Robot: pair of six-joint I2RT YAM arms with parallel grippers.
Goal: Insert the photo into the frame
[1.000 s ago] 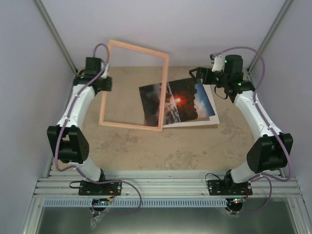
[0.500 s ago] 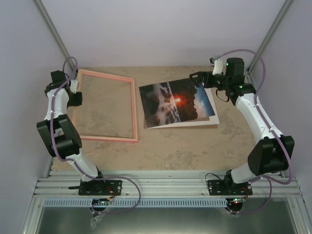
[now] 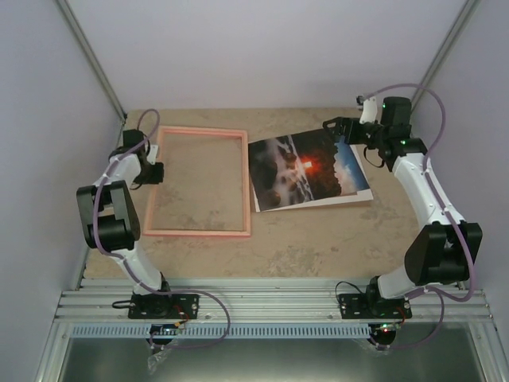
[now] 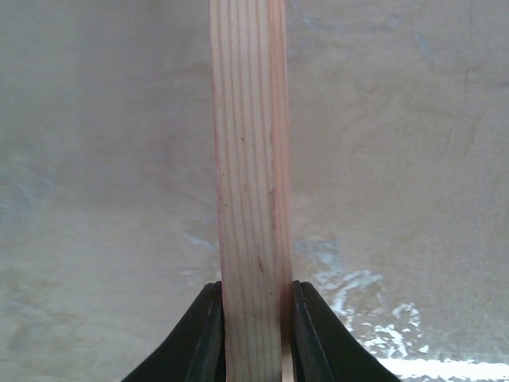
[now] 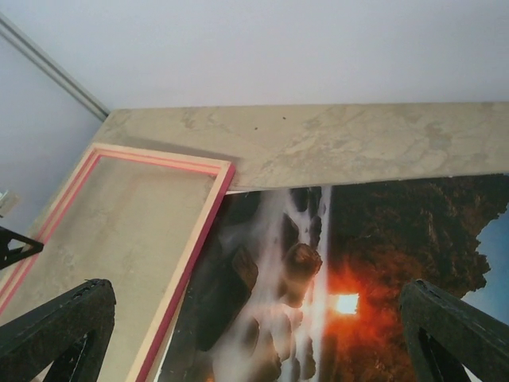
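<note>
Mottled beige tabletop (image 3: pixel 318 239), pale walls (image 3: pixel 278 48); frame (image 3: pixel 196 233) beside photo (image 3: pixel 306 167).

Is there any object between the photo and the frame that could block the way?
Nothing visible does. The photo lies right beside the frame, next to its right rail, and nothing lies inside the frame's opening.

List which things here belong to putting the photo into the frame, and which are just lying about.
Job in hand: the photo, face up; the frame, one side bar clamped in the left claw; the right claw, open above the photo.
Lying about: a pale sheet peeking out under the photo.
</note>
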